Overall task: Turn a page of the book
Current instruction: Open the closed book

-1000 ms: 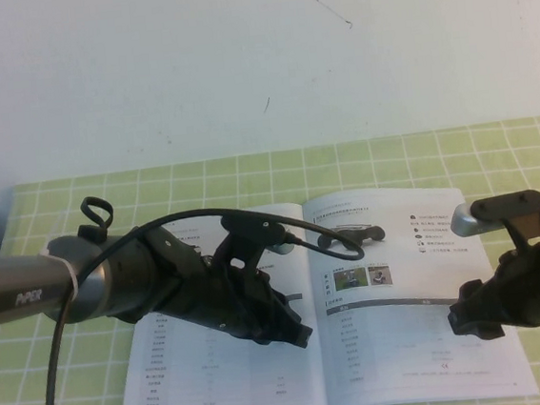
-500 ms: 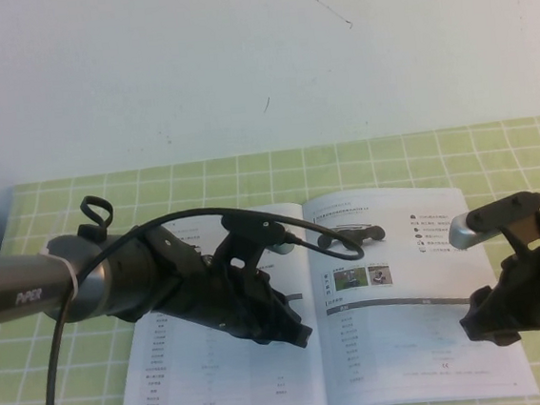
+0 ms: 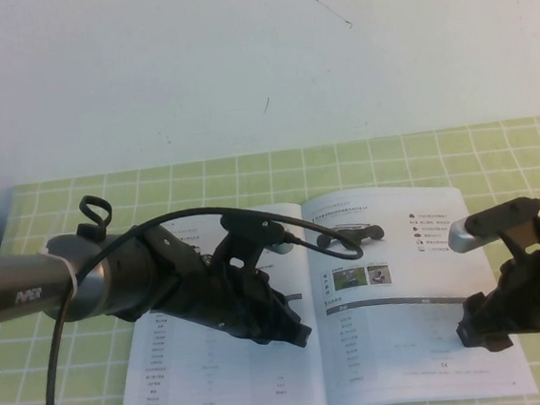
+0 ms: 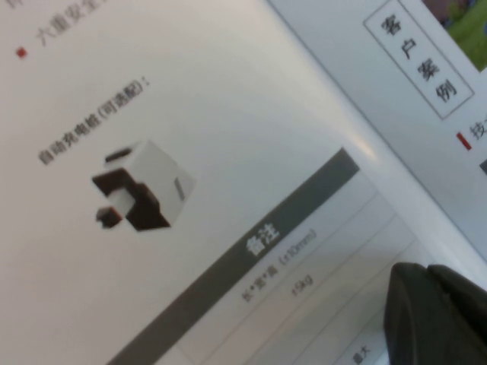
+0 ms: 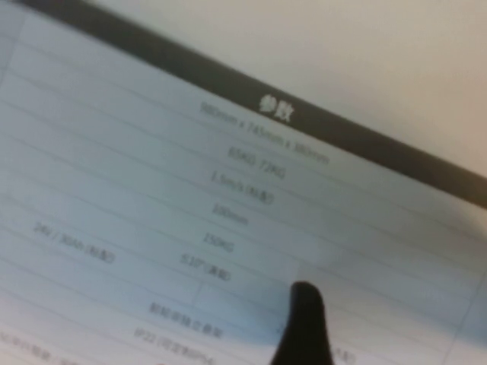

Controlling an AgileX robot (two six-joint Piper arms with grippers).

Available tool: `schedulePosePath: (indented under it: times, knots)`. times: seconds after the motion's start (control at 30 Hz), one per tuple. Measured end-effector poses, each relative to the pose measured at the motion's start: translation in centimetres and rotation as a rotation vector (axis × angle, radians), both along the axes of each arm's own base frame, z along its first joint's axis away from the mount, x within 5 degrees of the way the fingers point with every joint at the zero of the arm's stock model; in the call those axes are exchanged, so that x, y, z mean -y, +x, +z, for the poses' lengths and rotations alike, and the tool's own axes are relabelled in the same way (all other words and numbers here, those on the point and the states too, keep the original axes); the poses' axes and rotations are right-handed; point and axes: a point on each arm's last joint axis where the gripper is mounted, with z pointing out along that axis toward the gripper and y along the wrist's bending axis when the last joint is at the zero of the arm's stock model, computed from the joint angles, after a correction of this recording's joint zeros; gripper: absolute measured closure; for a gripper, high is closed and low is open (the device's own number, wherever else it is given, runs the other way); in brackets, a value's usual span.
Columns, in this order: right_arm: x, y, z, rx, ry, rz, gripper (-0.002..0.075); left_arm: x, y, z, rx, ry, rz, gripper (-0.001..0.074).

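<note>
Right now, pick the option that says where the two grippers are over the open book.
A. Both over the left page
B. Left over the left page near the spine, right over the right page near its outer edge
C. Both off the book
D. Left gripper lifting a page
B: in the high view the left gripper sits low over the book's left page by the spine, and the right gripper over the right page near its outer edge.
</note>
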Motion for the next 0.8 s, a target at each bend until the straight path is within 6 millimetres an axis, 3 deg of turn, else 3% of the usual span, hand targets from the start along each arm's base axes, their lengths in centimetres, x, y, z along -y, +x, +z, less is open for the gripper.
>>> schedulePosePath:
  times: [0.8]
  knots:
    - [-1.2,1.3,-0.8,-0.013,0.171,-0.063,0.0228,0.0,0.0,0.0,-0.002,-0.002,-0.003,0.0738]
